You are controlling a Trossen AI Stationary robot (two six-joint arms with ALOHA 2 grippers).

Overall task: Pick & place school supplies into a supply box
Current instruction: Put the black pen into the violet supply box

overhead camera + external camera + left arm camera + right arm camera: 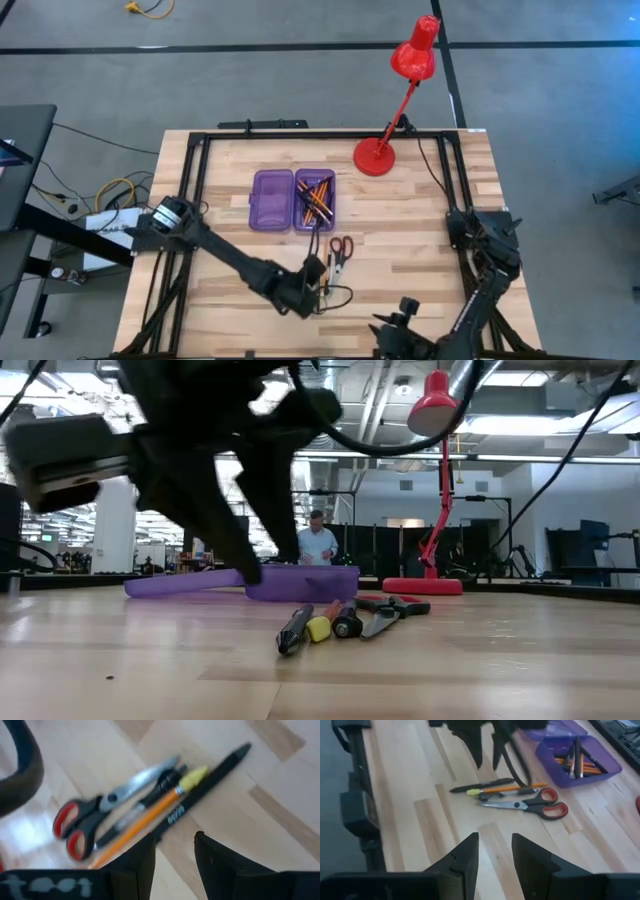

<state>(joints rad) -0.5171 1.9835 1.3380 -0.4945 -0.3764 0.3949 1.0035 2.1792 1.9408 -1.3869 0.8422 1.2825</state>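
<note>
The purple supply box [272,198] lies open mid-table; its right half [580,762] holds orange pencils and dark pens. Nearer the front edge lie a black pen [205,785], an orange pencil [145,817] with a yellow eraser, another dark pen [160,787] and the red-handled scissors [80,822], side by side flat on the wood. My left gripper [175,852] is open just above the black pen's end and shows in the high view [318,278]. My right gripper [495,852] is open, waiting near the table's front edge.
A red desk lamp [375,155] stands by its round base at the far side of the table, right of the box. A black frame runs along the table's edges [195,160]. Bare wood [420,240] lies between the scissors and the right arm.
</note>
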